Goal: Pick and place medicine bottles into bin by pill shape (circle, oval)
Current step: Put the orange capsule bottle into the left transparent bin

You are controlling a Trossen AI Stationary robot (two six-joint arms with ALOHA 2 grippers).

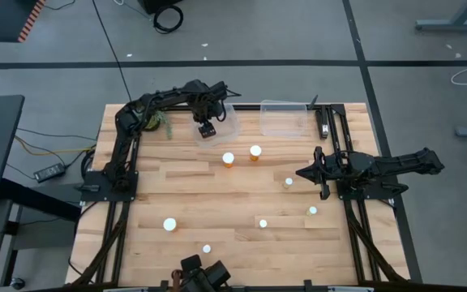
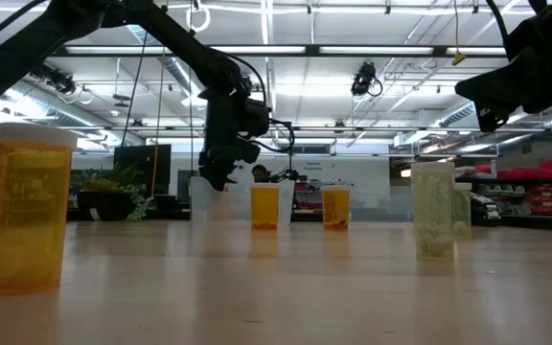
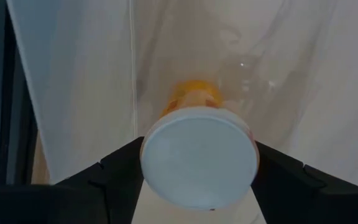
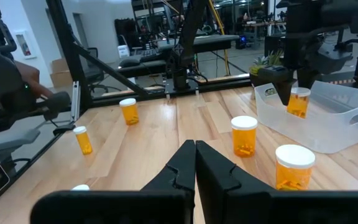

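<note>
High view | left gripper (image 1: 207, 128) holds 1 medicine bottle (image 3: 199, 155) over upper-center bin (image 1: 232, 130) | right gripper (image 1: 323, 173) closed, empty | about 7 bottles left on table (image 1: 217, 195)

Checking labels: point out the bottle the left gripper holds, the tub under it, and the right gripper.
held bottle (image 3: 199, 157), left wrist view, white cap.
left tub (image 4: 347, 134), right wrist view, side wall.
right gripper (image 4: 195, 163), right wrist view, between the closed fingertips.

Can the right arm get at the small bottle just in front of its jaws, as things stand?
Probably yes. The right gripper hangs empty with its jaws shut, and the small bottle stands upright on bare table close by. The left gripper is far off, over a clear bin.
</note>
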